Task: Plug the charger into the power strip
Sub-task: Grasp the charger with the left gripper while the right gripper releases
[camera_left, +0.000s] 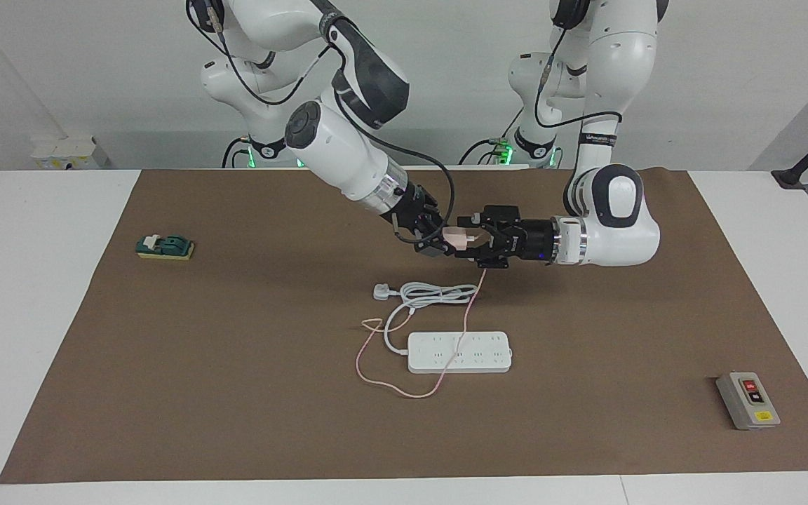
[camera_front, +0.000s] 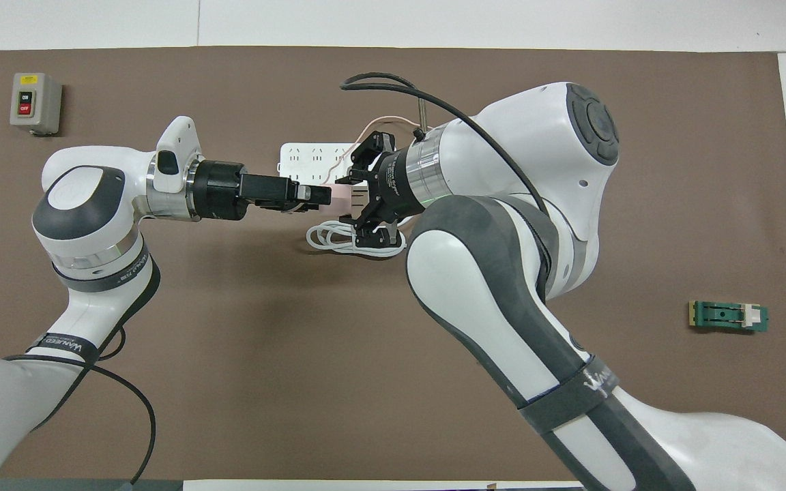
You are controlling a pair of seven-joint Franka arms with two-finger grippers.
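The charger point(camera_left: 456, 237), a small pale pink cube, is held up in the air over the coiled white cord. My right gripper point(camera_left: 446, 242) is shut on it. My left gripper point(camera_left: 474, 240) comes in level from the other end and meets the cube at its cable end. The charger's thin pink cable point(camera_left: 376, 379) hangs down and trails across the power strip point(camera_left: 460, 352), a flat white bar lying on the brown mat farther from the robots. In the overhead view the two grippers meet at the charger point(camera_front: 340, 199), and the right wrist hides part of the power strip point(camera_front: 308, 158).
A white three-pin plug point(camera_left: 381, 290) and its coiled thick cord point(camera_left: 432, 293) lie between the strip and the robots. A grey box with red and black buttons point(camera_left: 748, 400) sits toward the left arm's end. A green block point(camera_left: 165, 246) lies toward the right arm's end.
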